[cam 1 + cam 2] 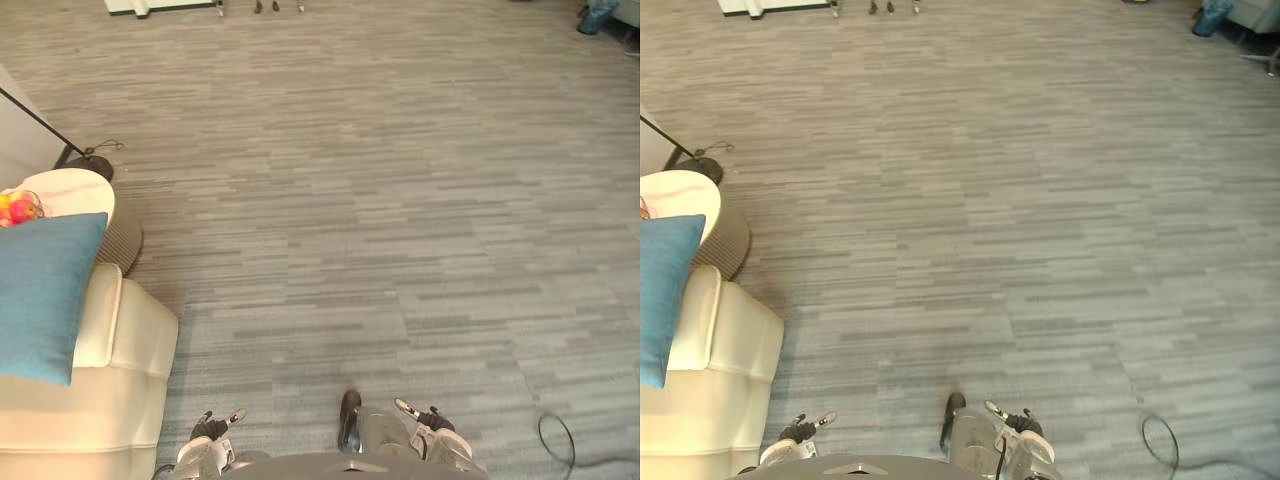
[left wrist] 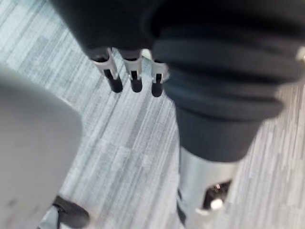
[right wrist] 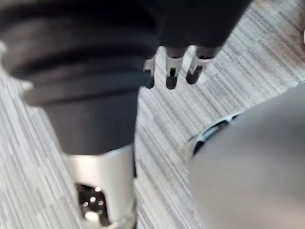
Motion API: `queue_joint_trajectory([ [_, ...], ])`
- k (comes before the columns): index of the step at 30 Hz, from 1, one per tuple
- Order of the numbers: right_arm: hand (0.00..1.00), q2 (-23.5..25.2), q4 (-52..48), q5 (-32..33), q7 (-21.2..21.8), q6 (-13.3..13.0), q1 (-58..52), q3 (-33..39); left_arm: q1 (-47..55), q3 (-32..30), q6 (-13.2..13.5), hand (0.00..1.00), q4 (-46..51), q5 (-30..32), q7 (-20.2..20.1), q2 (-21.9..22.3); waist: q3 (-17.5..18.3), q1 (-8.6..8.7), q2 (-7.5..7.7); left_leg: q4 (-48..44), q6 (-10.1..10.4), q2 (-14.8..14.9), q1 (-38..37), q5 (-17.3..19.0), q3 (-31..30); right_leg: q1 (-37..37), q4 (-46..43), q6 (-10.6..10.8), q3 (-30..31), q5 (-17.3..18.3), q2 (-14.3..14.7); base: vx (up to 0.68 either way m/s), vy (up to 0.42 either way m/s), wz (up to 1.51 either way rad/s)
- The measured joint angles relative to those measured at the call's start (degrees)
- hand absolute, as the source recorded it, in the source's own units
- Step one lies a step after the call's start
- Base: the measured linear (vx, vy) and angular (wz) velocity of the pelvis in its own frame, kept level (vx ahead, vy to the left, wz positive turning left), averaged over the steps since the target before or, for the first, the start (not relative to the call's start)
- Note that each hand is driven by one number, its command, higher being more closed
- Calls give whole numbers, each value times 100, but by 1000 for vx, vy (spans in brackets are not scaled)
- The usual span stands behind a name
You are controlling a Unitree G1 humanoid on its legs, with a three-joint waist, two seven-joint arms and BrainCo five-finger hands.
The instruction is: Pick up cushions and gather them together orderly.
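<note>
While the blue cushion (image 1: 45,290) leans on the cream sofa (image 1: 125,350), the left eye view has the left robot hand (image 1: 212,428) and right robot hand (image 1: 432,418) hanging low beside the sofa, well apart from the cushion. Both eye views show a round table (image 1: 685,200) just beyond the sofa. In the left wrist view the fingers (image 2: 136,76) hang straight and apart, holding nothing. The right wrist view shows the right fingers (image 3: 170,71) likewise, over carpet (image 3: 228,57). This looks like the approach step. The next move probably calls for turning toward the sofa and reaching for the cushion. No writing is legible.
</note>
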State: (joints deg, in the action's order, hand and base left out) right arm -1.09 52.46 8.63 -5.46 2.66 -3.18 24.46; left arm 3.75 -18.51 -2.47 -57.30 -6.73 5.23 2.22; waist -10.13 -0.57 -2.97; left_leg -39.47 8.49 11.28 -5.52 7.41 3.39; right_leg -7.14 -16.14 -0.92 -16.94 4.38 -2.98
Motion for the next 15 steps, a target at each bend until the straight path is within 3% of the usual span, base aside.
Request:
queue_joint_trajectory([
  [1, 0, -25, 22, -4, -4, 0, -25, -12, 5, -15, 6, 0, 45, -41, -37, 16, 14, -62, -47, -619, -39, 197, 281, 79, 175, 232, 152, -26, -92, 11, 46, 310, -128, 20],
  [3, 0, -43, 85, 4, -11, 4, -22, 24, 4, 9, 19, 0, 56, -155, -63, 13, 30, -116, -65, -778, -113, 295, 528, 288, 626, 602, 431, -32, -135, -1, 33, 240, -69, 13],
  [5, 0, -47, 113, 6, -10, 3, -2, 31, 7, 31, 36, 0, 58, -208, -64, 4, 29, -133, -68, -320, -193, 308, 668, 423, 945, 823, 676, 22, -150, -35, -13, 241, 7, 10],
  [7, 0, -59, 213, 28, -16, 3, 5, 44, 3, 122, 39, 0, 60, -206, -63, -43, 33, -115, -58, 831, -260, 307, 778, 501, 1362, 1008, 852, 130, -346, -99, -153, 233, 89, 39],
  [8, 0, -82, 238, 80, -20, 2, -7, 58, -4, 220, 35, 0, 55, -202, -59, -54, 37, -90, -69, 1773, -335, 292, 791, 175, 1722, 1111, 914, 256, -565, -97, -248, 214, 164, 76],
  [9, 0, -108, 245, 119, -29, 1, -57, 62, -11, 306, 33, 0, 50, -199, -68, -62, 47, -83, -77, 2240, -255, 232, 870, -138, 1895, 1149, 923, 391, -712, -71, -312, 222, 183, 80],
  [10, 0, -105, 248, 119, -41, 23, -88, 53, -22, 330, 33, 0, 51, -194, -64, -67, 88, -99, -43, 2401, -312, 90, 845, -212, 1885, 1171, 937, 459, -792, -72, -403, 213, 192, 92],
  [12, 0, 101, 142, 113, -90, 11, -148, 45, -19, 499, 6, 0, 45, -179, -55, -275, 187, -116, 250, 3164, -474, -482, 743, -588, 1686, 1243, 1190, 597, -1165, -157, -708, 210, 162, 88],
  [15, 0, 179, 125, 122, -97, 2, -144, 40, -54, 556, -3, 0, 46, -144, -51, -395, 118, -169, 388, 3241, -545, -753, 683, -633, 1472, 1488, 1218, 615, -1353, -182, -914, 153, 152, 67],
])
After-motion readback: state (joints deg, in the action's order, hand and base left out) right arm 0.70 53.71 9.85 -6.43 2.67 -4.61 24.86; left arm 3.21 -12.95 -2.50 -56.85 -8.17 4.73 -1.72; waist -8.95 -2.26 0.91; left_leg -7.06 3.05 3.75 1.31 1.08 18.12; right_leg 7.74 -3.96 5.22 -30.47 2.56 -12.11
